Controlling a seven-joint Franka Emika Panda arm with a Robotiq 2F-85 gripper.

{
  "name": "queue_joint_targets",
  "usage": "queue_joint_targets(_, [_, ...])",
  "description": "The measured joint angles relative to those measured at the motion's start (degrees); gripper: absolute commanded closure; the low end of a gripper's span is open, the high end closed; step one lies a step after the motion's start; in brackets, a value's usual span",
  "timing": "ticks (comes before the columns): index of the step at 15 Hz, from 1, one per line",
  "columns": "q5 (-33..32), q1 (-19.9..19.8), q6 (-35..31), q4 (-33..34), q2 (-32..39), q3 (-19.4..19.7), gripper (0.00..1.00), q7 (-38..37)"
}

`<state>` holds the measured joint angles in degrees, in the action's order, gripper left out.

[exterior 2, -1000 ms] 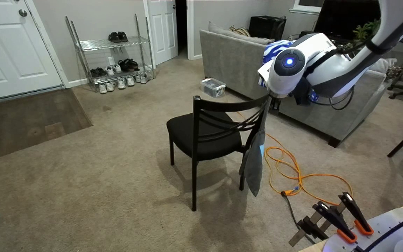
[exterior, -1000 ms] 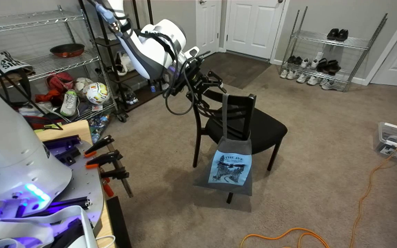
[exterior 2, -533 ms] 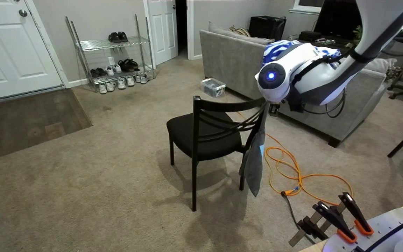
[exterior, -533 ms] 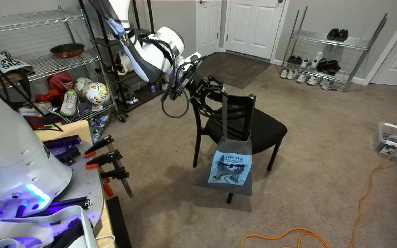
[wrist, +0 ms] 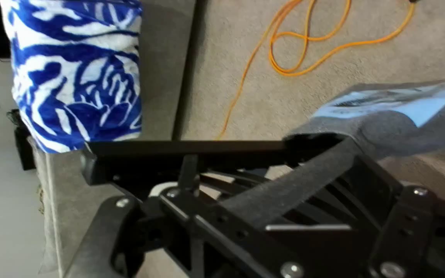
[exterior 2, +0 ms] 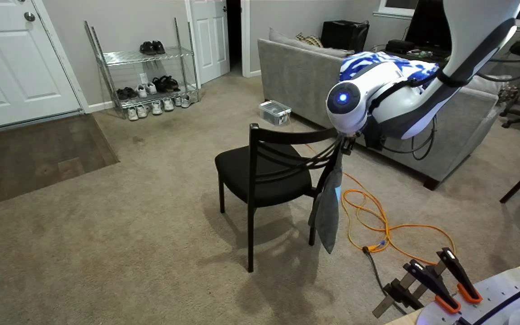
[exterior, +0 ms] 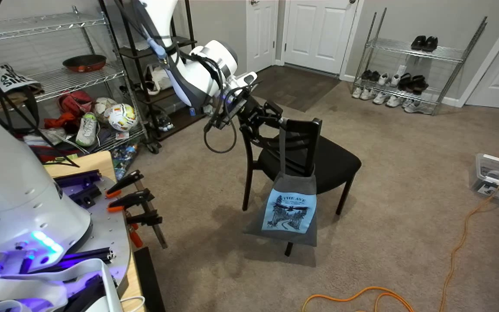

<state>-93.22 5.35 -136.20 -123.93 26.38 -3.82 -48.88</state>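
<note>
Gripper (exterior: 272, 123) sitting lower than one second ago, jaws standing open; gray strap (wrist: 288, 189) showing between them, contact unclear. Tote bag (exterior: 290, 212) hanging unmoved from backrest (exterior 2: 294, 137) of black chair (exterior: 332, 167). Blue-white blanket (exterior 2: 361, 65) on gray sofa (exterior 2: 300, 72) showing more past arm (exterior 2: 411, 104).

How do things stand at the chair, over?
End effector open at the strap, contact unclear. Gray bag hanging on chair back. Chair back very close, possible snag.
</note>
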Motion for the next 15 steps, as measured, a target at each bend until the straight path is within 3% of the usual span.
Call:
queue_joint_targets(3, [-1.0, -1.0, -3.7, 0.1, 0.0, -0.3, 0.0, 0.1])
queue_joint_targets(9, [-1.2, -1.1, -2.7, 0.1, 0.0, -0.8, 0.0, -0.3])
queue_joint_targets(15, [-2.1, 6.7, 20.0, -0.5, 4.0, -3.7, 0.0, -10.9])
